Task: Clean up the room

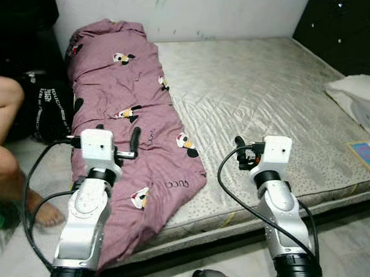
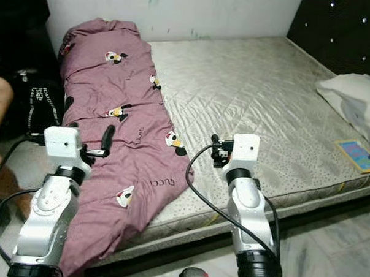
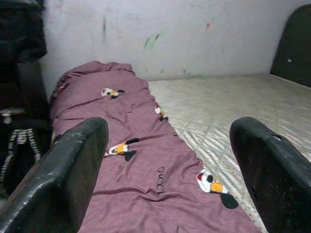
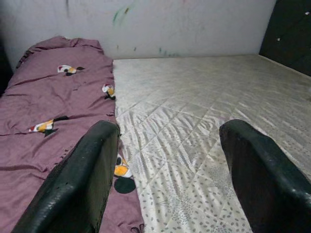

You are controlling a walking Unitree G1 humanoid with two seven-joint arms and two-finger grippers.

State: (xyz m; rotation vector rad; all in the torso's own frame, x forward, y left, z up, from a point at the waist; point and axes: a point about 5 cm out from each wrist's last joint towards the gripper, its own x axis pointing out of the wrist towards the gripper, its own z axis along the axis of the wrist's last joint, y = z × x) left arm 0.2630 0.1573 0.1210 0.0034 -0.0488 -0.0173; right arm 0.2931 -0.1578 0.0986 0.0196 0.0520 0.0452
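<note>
At your far left a person sits beside the bed; you can see a bare knee (image 1: 4,94) and foot (image 1: 45,213), so keep your left arm's swing away from them. Just right of them lies the task's main thing, the mauve quilt printed with cartoon mice (image 1: 128,111). It stretches in a long folded strip along the left edge of the pale quilted mattress (image 1: 266,99), from the scuffed white wall (image 1: 196,13) down to the near edge, where its end hangs over the side. It looks bundled lengthwise, probably to be folded again or carried off.

Your left gripper (image 1: 134,142) hovers over the near part of the quilt with its fingers spread wide and nothing between them; the left wrist view shows the purple cloth lying in the gap ahead. That pose suggests you are lined up to take the fabric, not yet touching it.

Further right, your right gripper (image 1: 239,143) is raised over the bare mattress just beside the quilt's right edge, jaws likewise parted and empty, placed so both arms could take the near end together.

At the far right a white pillow (image 1: 359,94) rests near the dark studded headboard (image 1: 343,26), and a small blue picture book (image 1: 364,155) lies near the mattress edge, likely also to be tidied.
</note>
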